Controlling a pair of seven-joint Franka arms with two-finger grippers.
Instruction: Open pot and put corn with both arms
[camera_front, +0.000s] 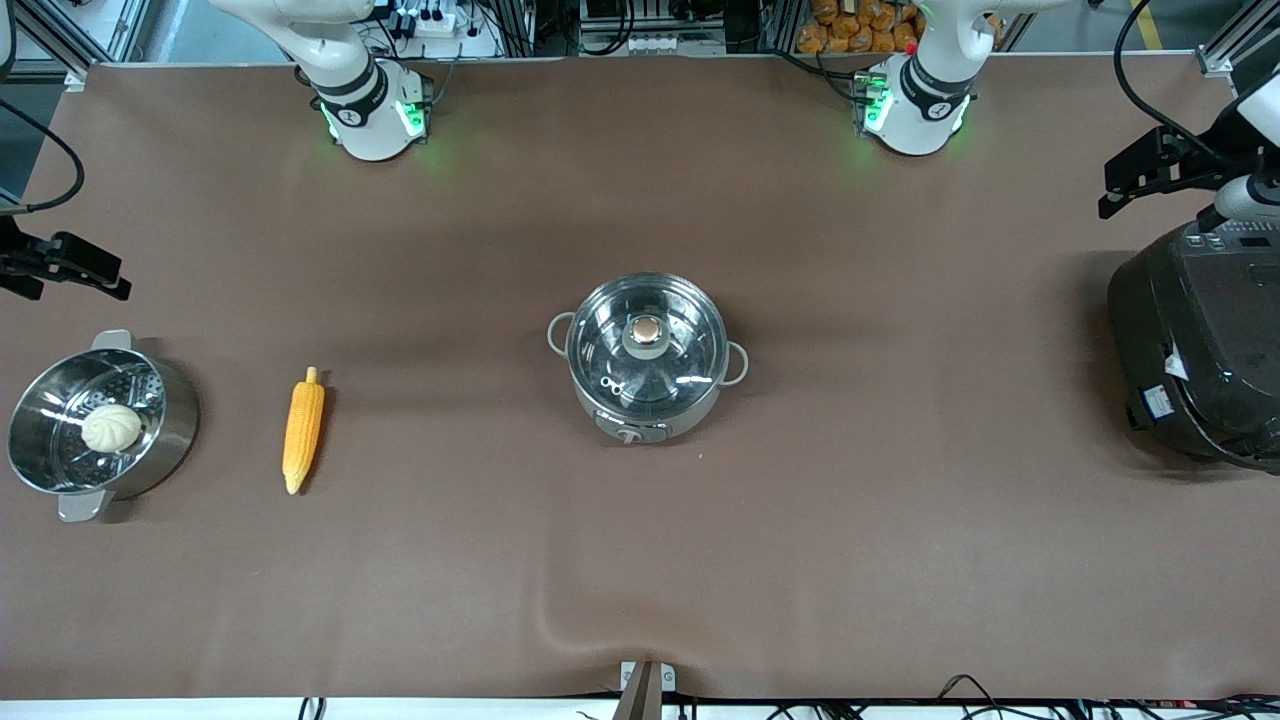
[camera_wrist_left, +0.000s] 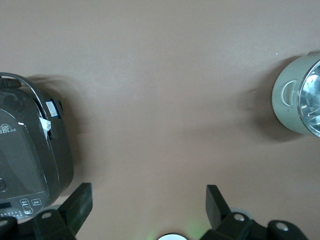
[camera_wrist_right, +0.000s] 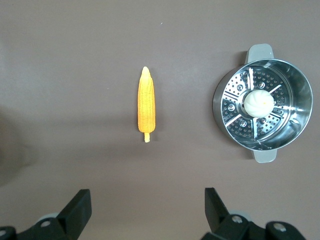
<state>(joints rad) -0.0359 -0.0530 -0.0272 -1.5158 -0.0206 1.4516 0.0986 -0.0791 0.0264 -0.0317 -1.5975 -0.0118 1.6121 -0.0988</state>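
Observation:
The steel pot (camera_front: 646, 400) stands mid-table with its glass lid (camera_front: 680, 365) on and the copper knob (camera_front: 648, 328) on top. Part of it shows in the left wrist view (camera_wrist_left: 287, 95). The corn (camera_front: 303, 430) lies on the table between the pot and the right arm's end, and shows in the right wrist view (camera_wrist_right: 146, 105). My left gripper (camera_front: 1125, 195) (camera_wrist_left: 147, 200) is open and empty, up beside the black cooker. My right gripper (camera_front: 95, 275) (camera_wrist_right: 147, 202) is open and empty, up beside the steamer pot.
A steel steamer pot (camera_front: 165, 440) (camera_wrist_right: 220, 100) holding a white bun (camera_front: 111, 427) (camera_wrist_right: 258, 102) stands at the right arm's end. A large black cooker (camera_front: 1200, 350) (camera_wrist_left: 25, 155) stands at the left arm's end. A brown mat covers the table.

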